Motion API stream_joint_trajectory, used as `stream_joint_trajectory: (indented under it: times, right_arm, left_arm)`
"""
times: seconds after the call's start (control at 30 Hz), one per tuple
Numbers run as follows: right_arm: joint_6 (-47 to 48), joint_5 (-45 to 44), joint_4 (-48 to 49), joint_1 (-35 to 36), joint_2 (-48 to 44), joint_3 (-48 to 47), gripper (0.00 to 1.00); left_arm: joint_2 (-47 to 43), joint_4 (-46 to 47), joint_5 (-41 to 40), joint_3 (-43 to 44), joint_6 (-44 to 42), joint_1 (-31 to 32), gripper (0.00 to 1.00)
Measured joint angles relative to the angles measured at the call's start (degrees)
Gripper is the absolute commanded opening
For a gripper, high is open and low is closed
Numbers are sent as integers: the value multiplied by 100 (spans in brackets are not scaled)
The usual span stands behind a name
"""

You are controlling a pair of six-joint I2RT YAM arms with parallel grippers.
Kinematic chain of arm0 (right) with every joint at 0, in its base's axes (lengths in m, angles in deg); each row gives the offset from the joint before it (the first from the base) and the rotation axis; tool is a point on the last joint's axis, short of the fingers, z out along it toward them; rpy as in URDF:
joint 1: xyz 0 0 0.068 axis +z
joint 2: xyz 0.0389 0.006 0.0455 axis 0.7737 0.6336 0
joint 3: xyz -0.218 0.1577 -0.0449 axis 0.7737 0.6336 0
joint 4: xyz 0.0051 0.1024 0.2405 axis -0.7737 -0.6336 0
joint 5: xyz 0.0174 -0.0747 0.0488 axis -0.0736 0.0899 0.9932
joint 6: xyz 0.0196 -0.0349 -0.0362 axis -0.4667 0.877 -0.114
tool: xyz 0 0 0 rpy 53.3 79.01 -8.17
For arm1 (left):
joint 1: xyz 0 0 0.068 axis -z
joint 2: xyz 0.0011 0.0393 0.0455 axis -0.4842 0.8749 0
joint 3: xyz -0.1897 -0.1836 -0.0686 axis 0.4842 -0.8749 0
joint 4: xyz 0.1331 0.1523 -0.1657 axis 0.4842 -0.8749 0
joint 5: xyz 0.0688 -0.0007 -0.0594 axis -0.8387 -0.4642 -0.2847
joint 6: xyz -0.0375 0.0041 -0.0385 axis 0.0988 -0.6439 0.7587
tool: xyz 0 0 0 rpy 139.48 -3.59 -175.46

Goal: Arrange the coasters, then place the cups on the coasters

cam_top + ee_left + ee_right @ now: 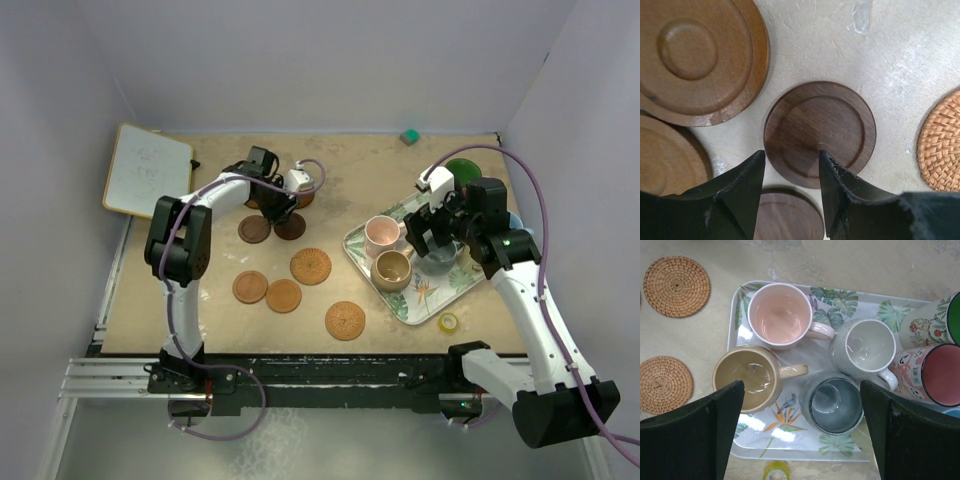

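Observation:
Coasters lie spread on the table: two dark discs [255,229] [290,228], two tan ones [250,287] [283,295] and two woven ones [311,266] [345,320]. My left gripper [790,165] hangs open and empty over the gap between the dark coasters [820,132] [787,215]; a ringed brown coaster [695,55] lies beside them. The cups stand on a tray: pink [782,315], tan [747,377], grey [867,347], slate [835,402], red [940,375], green [954,315]. My right gripper [800,390] hovers wide open above the slate and tan cups.
The leaf-patterned tray [405,305] sits at the right, with a yellow tape roll [449,322] by its near corner. A whiteboard [147,170] lies at the back left and a small green block [409,136] at the back wall. Walls close in on both sides.

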Motion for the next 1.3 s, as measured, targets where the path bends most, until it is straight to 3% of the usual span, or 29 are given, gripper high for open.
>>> stream_joint_trajectory:
  times: [0.5,1.07,1.3]
  right_arm:
    - [0,0,-2,0,-35,0,100]
    - [7,0,-2,0,-35,0,100]
    - [13,0,-2,0,-35,0,100]
  left_arm:
    - [345,-173,-66,273,595,-7,33]
    - [446,181,24,326,1270,9,30]
    - [420,516,101,181,1635,11,40]
